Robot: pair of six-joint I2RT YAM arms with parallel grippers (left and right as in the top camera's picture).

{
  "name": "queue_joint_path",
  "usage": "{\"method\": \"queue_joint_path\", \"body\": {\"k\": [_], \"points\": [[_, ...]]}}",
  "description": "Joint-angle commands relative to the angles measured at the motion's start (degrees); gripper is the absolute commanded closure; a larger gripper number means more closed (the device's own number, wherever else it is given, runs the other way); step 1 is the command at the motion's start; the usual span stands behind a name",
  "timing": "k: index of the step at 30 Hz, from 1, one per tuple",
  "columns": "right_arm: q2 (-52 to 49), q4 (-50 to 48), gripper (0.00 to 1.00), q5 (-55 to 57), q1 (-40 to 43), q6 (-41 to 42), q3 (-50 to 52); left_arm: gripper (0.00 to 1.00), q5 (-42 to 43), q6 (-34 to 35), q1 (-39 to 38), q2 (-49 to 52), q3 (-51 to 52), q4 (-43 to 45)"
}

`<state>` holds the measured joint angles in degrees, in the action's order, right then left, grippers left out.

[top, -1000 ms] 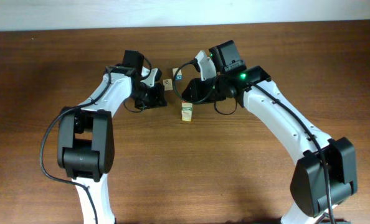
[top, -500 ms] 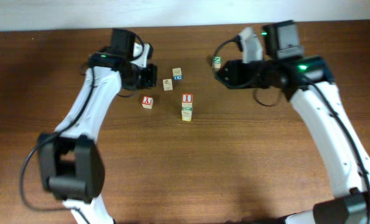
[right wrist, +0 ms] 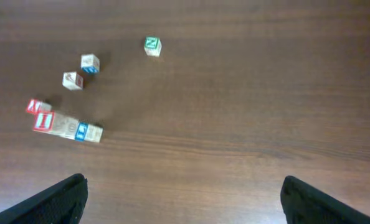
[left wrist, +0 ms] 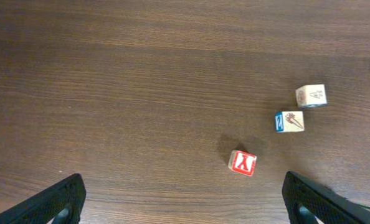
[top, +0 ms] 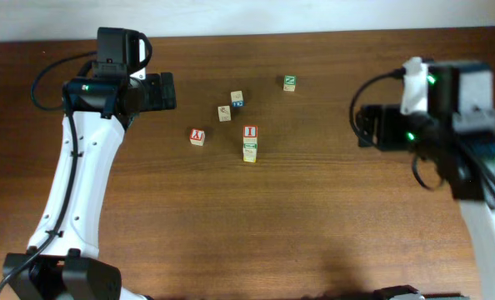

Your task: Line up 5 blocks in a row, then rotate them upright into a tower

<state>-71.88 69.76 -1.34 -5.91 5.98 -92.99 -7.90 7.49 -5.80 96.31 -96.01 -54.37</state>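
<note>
**Left pincer** (left wrist: 184, 190): released. Its fingers (left wrist: 60, 202) are spread to the edges of the wrist view with nothing between them. It hangs above bare worktop (left wrist: 110, 93) at the far left, well apart from every cube.

**Right pincer** (right wrist: 184, 190): released, with the jaws standing wide and empty. It hangs over the right side of the worktop, well apart from every cube.

**Blocks** (right wrist: 72, 80): loose group at mid-worktop, between the two arms.
- **Red Y block** (top: 197, 137): stands alone, left of the stack, and is the cube nearest the left pincer.
- **Stack** (top: 249, 152): upright, with the red I block (top: 249, 132) on top. The cube beneath shows green print from overhead and a blue face in the right wrist view. The cube count cannot be told.
- **Pale block** (top: 224, 113): faint print, letter unreadable. It sits behind the Y and the stack.
- **Blue-lettered cube** (top: 237, 99): just beside the pale block, not touching it.
- **Green Z cube** (top: 290, 82): alone, apart from the group, and nearest the right pincer.
</note>
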Motion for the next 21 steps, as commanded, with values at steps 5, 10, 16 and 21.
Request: {"method": "queue_joint_path", "body": {"k": [5, 10, 16, 21], "points": [[7.0, 4.5, 0.01, 1.5, 0.4, 0.0, -1.0, 0.01, -1.6, -0.3, 0.3, -1.1, -0.8, 0.0], [5.6, 7.6, 0.01, 2.1, 0.4, 0.0, -1.0, 0.01, -1.6, -0.3, 0.3, -1.1, -0.8, 0.0], [8.5, -5.0, 0.01, 2.9, 0.4, -4.2, 4.9, 0.01, -1.6, -0.3, 0.3, -1.1, -0.8, 0.0], [23.8, -28.7, 0.01, 0.5, 0.4, -9.2, 29.9, 0.01, -1.6, -0.3, 0.3, -1.1, -0.8, -0.6]]}}
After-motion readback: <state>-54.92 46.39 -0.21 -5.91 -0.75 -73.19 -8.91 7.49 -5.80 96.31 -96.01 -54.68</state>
